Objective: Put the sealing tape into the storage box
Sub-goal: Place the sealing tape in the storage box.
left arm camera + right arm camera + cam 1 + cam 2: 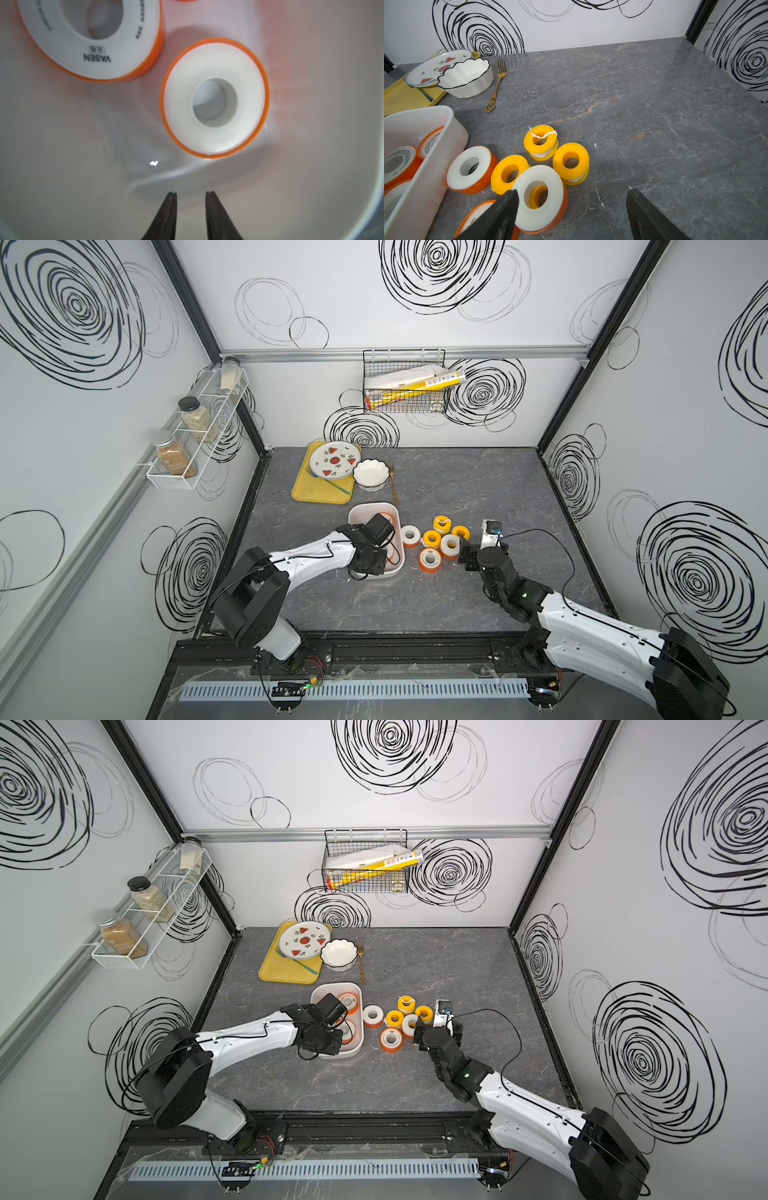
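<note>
Printed spool [66,39], plain spool [178,99] flat in storage box [311,155]; left tool [191,194] narrowly parted, empty.

Grey marble-look tabletop [457,489], far left corner:
- Yellow tray [309,489], flat.
- Round plate [335,460], watermelon pattern, on the tray's far end.
- Teal-handled utensil [338,488], lying on the tray, one end under the plate.
- White fluted bowl [371,475], dark rim, just beside the tray.
- Gold fork [393,483], on the tabletop beside the bowl, tines toward the back wall.

Back wall: black wire basket [405,406] holding long boxes [411,381].

Left wall: white wire rack [174,481] with three spice jars [172,454].
</note>
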`<action>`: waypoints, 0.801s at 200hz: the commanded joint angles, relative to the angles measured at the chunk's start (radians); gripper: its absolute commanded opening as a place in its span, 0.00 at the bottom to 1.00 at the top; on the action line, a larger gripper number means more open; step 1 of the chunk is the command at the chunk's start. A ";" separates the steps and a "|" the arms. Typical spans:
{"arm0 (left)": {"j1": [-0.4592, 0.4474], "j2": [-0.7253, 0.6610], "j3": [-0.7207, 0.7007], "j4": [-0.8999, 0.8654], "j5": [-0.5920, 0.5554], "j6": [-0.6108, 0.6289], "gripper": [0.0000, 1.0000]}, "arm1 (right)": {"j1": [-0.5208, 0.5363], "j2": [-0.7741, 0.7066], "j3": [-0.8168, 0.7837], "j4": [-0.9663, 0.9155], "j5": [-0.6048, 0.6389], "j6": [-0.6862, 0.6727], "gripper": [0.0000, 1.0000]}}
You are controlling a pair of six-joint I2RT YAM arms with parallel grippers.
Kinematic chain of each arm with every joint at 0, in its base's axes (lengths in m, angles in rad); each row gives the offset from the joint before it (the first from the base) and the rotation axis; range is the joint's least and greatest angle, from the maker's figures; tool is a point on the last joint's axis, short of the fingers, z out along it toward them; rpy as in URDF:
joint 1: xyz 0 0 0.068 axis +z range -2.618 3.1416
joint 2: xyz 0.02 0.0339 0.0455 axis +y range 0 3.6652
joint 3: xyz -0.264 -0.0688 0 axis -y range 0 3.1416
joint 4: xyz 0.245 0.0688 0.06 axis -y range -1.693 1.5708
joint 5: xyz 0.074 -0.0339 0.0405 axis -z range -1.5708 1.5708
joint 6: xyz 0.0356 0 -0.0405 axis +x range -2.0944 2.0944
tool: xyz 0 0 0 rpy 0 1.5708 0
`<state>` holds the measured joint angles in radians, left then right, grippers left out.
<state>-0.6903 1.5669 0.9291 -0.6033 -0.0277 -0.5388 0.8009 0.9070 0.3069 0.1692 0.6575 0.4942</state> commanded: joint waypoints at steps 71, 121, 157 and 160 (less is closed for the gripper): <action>0.004 0.126 0.141 0.015 -0.048 0.009 0.30 | -0.006 0.004 0.011 0.018 0.012 0.006 0.86; 0.021 0.176 0.172 0.031 -0.065 0.008 0.27 | -0.007 0.009 0.012 0.020 0.011 0.007 0.87; 0.024 0.134 0.182 0.043 -0.063 0.008 0.27 | -0.007 0.015 0.015 0.020 0.008 0.005 0.87; 0.027 0.132 0.184 0.043 -0.062 0.009 0.27 | -0.008 0.015 0.016 0.020 0.008 0.005 0.87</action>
<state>-0.6754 1.7206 1.0889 -0.5735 -0.0757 -0.5388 0.8005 0.9131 0.3069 0.1703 0.6571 0.4942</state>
